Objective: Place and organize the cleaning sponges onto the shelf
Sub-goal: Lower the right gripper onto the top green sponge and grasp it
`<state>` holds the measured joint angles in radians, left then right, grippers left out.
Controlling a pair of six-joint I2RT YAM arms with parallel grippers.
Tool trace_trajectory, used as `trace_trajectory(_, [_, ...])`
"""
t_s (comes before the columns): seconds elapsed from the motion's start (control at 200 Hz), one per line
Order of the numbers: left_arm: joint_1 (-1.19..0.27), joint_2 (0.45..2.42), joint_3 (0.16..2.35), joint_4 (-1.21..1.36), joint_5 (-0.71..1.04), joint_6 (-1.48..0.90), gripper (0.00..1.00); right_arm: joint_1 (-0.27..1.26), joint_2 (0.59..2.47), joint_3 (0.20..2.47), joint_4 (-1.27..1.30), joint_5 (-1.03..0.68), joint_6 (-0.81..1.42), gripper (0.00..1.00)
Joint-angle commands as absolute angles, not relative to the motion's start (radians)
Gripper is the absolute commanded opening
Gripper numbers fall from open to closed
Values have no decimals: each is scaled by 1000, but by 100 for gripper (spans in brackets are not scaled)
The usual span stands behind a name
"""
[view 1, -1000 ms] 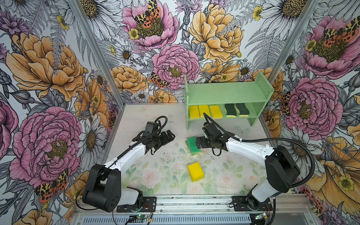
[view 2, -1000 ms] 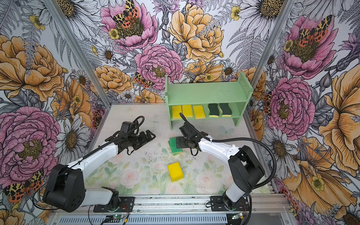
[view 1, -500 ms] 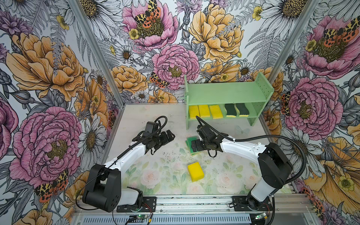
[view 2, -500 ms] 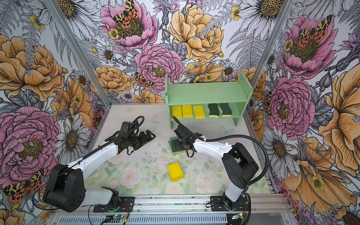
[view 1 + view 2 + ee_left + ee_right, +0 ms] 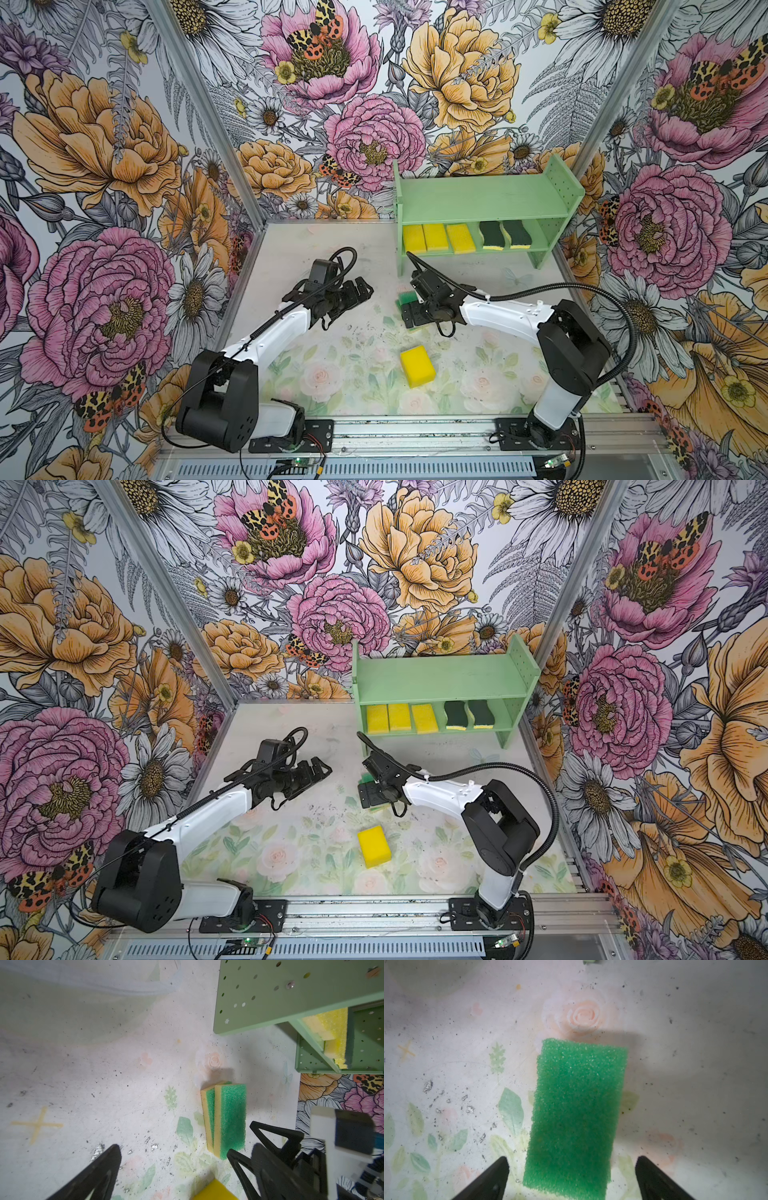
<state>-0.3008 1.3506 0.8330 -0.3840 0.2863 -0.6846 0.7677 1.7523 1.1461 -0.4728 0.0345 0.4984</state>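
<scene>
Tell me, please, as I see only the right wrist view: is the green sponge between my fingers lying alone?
Observer: No. The left wrist view shows two green sponges, one stacked on the other.
Operator: Thank you. What is on the shelf so far?
Observer: The shelf holds three yellow sponges and two dark-green sponges, all on its lower tier.
Operator: Is anything else lying loose?
Observer: One yellow sponge lies alone on the table, below the stack in both top views.
</scene>
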Motion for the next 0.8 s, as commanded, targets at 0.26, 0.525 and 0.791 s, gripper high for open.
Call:
trace_trajectory(0.26, [-298,1364,810,-360,290,-692,99,787,1816,1211,-500,88,464,95])
trace_trajectory(0.525, [-296,1370,814,-360,291,-693,99,787,1836,1207,-514,127,448,90])
trace_trajectory(0.791, [-300,1370,813,-360,292,-694,99,807,1832,1197,-517,150,440,85])
